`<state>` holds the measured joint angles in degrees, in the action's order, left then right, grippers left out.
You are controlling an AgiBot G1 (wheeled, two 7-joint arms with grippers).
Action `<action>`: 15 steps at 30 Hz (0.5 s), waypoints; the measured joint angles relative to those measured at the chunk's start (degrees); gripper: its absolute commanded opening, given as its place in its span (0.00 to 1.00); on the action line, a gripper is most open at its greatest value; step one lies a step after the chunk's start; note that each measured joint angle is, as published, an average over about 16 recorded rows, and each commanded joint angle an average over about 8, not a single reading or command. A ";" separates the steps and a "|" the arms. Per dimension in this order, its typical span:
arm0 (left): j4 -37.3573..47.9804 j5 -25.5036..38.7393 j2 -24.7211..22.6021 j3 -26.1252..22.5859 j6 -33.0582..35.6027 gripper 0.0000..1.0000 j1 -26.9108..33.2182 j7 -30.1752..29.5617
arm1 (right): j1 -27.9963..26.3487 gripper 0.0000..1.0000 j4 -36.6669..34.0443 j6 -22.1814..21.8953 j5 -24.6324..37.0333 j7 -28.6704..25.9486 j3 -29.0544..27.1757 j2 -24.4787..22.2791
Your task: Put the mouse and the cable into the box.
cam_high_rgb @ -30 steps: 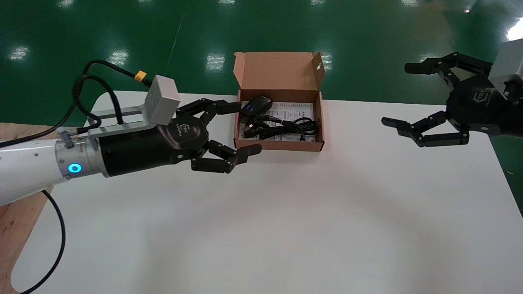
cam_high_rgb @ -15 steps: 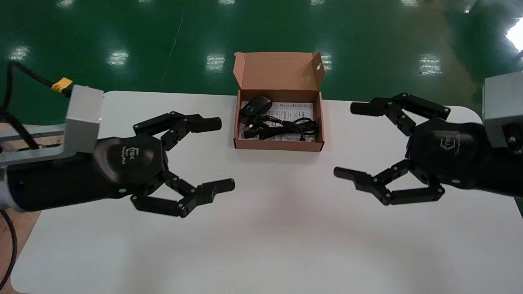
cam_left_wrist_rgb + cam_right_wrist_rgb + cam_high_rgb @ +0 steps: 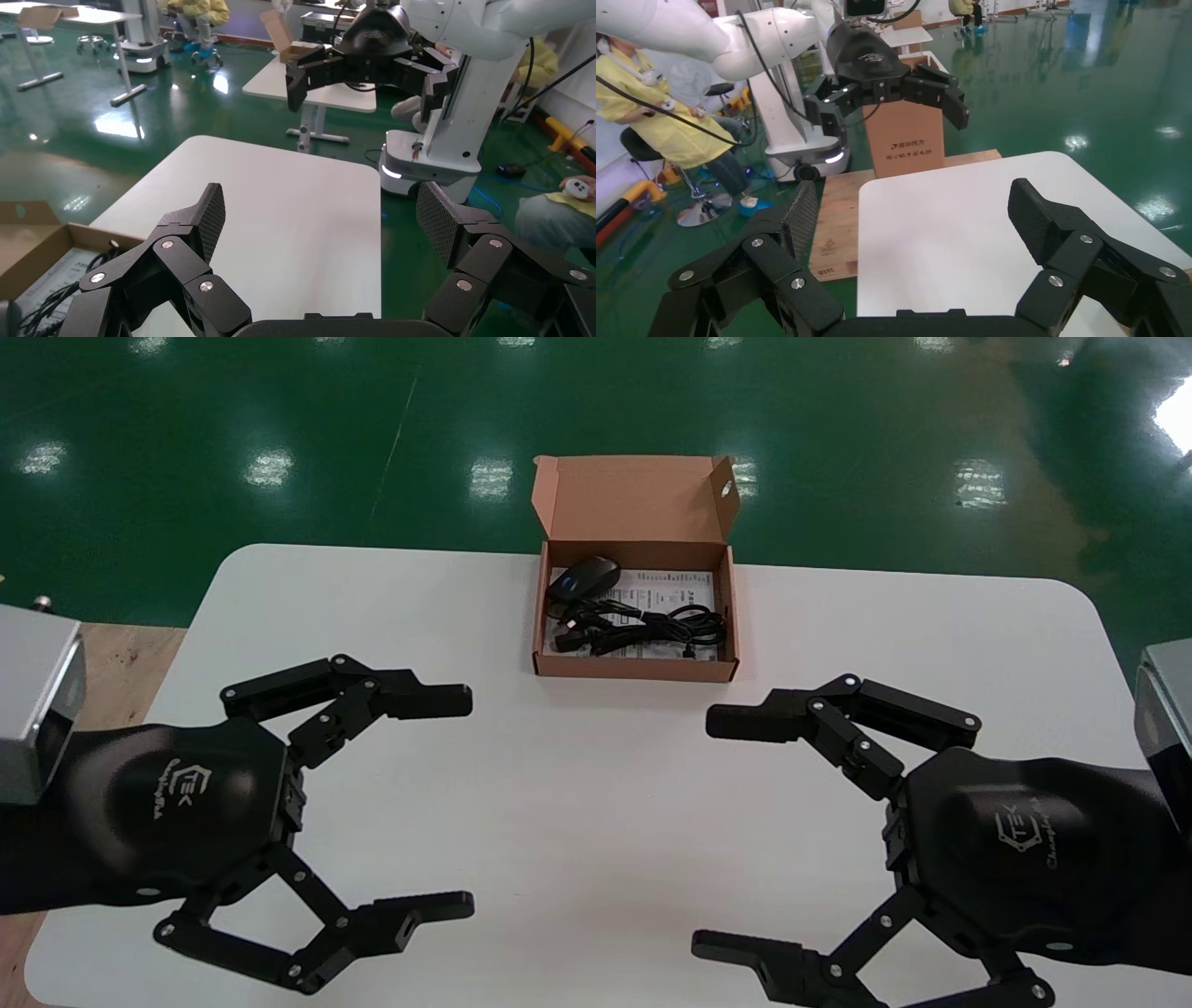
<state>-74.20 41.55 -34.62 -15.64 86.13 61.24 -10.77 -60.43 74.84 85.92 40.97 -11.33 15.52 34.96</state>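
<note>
Head view: mouse (image 3: 585, 577), cable (image 3: 652, 624) inside box (image 3: 633, 670); left gripper (image 3: 466, 801), right gripper (image 3: 706, 833), fingers (image 3: 424, 700) apart

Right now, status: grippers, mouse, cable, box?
Both open and empty: left gripper, right gripper, over the near side of the table. Open box holds mouse and cable. Lid up, nothing in the way.

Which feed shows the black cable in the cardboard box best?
Head view: the coiled black cable lies fully visible inside the open brown cardboard box, beside the black mouse. The left wrist view catches only a few cropped strands; the right wrist view shows none.
</note>
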 measured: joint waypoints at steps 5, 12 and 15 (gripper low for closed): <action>-0.21 -0.13 0.15 0.14 0.15 1.00 -0.12 -0.04 | 0.65 1.00 0.74 0.15 -0.53 -0.45 -0.29 -0.04; 0.15 0.00 -0.08 -0.07 -0.11 1.00 0.06 -0.02 | -0.02 1.00 -0.04 0.02 -0.03 -0.01 -0.01 -0.03; 0.25 0.06 -0.14 -0.14 -0.18 1.00 0.12 -0.01 | -0.26 1.00 -0.31 -0.04 0.16 0.11 0.10 -0.02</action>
<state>-73.94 41.62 -34.77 -15.78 85.95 61.36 -10.78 -60.69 74.53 85.89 41.13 -11.22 15.62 34.94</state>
